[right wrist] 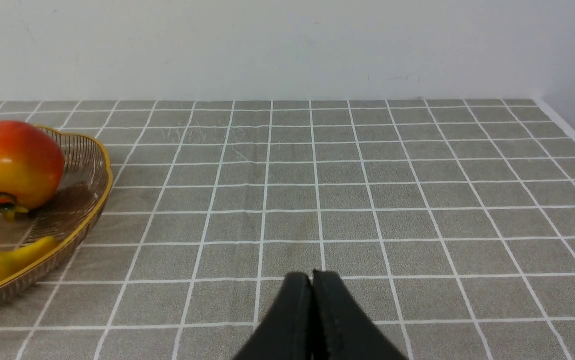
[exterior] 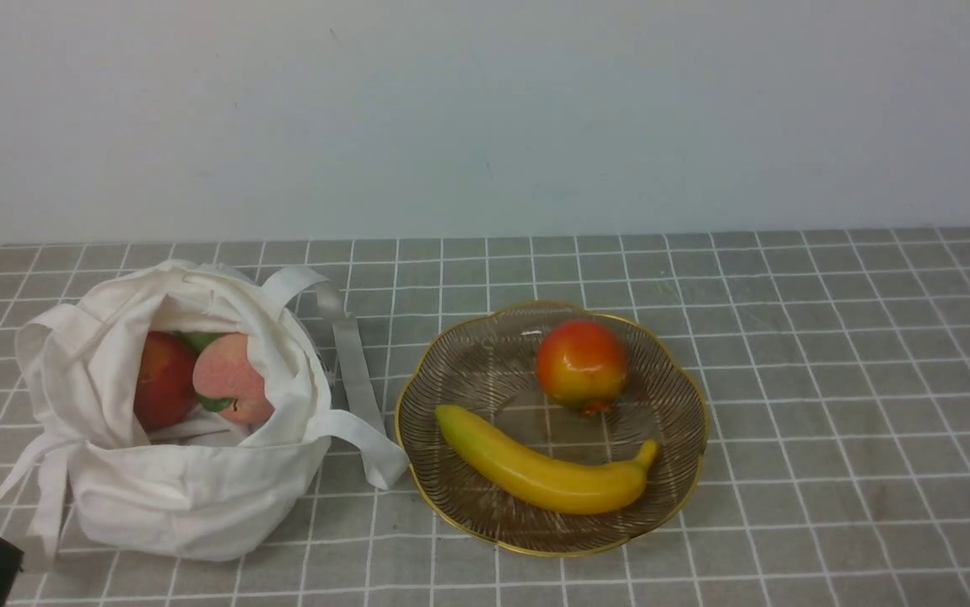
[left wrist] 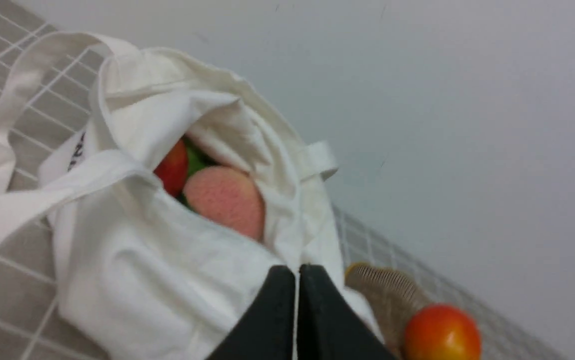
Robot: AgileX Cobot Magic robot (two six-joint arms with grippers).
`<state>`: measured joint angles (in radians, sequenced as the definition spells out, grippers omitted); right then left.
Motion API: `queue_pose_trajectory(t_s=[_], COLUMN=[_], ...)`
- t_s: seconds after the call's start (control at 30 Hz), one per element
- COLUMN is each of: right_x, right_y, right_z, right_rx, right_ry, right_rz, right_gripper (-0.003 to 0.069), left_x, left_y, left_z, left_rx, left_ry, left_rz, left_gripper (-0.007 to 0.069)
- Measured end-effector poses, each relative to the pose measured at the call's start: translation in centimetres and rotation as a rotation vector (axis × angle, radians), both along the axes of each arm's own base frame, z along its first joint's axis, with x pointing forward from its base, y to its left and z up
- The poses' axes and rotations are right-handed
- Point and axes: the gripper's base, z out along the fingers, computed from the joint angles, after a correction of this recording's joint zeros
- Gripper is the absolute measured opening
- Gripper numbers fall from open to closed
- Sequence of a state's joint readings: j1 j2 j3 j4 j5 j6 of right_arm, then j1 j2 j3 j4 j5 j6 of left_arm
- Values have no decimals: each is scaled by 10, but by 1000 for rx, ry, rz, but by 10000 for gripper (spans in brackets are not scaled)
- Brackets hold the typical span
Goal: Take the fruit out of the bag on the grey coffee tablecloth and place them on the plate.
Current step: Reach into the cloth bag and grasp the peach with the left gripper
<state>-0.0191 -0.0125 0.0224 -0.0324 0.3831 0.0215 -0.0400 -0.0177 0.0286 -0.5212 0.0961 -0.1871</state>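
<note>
So, watching this from the side: the white soft cloth tote bag (exterior: 190,489) sits on the robot's left half of the tabletop, on the grey-brown tablecloth with the white grid (exterior: 831,362), its mouth gaping upward. Inside, on the side nearest the plate, there's a matte pink peach with a dark green leaf (exterior: 230,378). A red apple (exterior: 160,381) is touching it on the other side, and a bit of green fruit (exterior: 200,339) pokes out behind them. The round see-through brownish glass plate with the gold scalloped rim (exterior: 460,371) is just beside the bag, to its right. It has a yellow banana (exterior: 536,476) and a red-and-yellow round fruit (exterior: 582,362) on it.

Both grippers are pinched closed with nothing in them. The left gripper (left wrist: 296,272) hangs well above the table at the bag's near-left corner, and from its own camera the peach is straight ahead, just past the near lip of cloth. The right gripper (right wrist: 311,279) is over bare cloth on the far side of the plate, well apart from the bag.

My guess is the left arm takes this one, since it's way nearer. It'd have to open up, clear that floppy lip and drop onto the peach. The peach looks slightly oval and lies slanted, so squeezing across the narrow width seems easiest.
</note>
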Motion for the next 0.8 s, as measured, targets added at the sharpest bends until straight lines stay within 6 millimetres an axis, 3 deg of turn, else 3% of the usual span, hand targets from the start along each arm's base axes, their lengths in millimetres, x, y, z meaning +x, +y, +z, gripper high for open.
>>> queue_pose_trajectory(t_s=[0.13, 0.27, 0.33, 0.4, 0.43, 0.6, 0.63, 0.8], right_x=[0, 0, 0, 0, 0, 0, 0, 0], right_y=[0, 0, 0, 0, 0, 0, 0, 0], right_z=[0, 0, 0, 0, 0, 0, 0, 0], right_rx=[0, 0, 0, 0, 0, 1, 1, 1], right_ry=[0, 0, 0, 0, 0, 0, 0, 0], right_rz=[0, 0, 0, 0, 0, 0, 0, 0], right_gripper=[-18, -18, -18, -18, -18, -18, -18, -18], left_x=[-2, -14, -8, 9, 12, 65, 87, 136], left_y=[11, 10, 3, -2, -3, -7, -8, -10], left_z=[23, 80, 117, 133, 130, 136, 132, 120], left_rx=[-61, 31, 187, 291, 300, 462, 506, 605], left_ry=[-213, -356, -249, -63, -30, 426, 546, 703], left_rz=[115, 113, 46, -20, -28, -162, -205, -299], left_gripper=[-8, -8, -8, -8, -8, -8, -8, -8])
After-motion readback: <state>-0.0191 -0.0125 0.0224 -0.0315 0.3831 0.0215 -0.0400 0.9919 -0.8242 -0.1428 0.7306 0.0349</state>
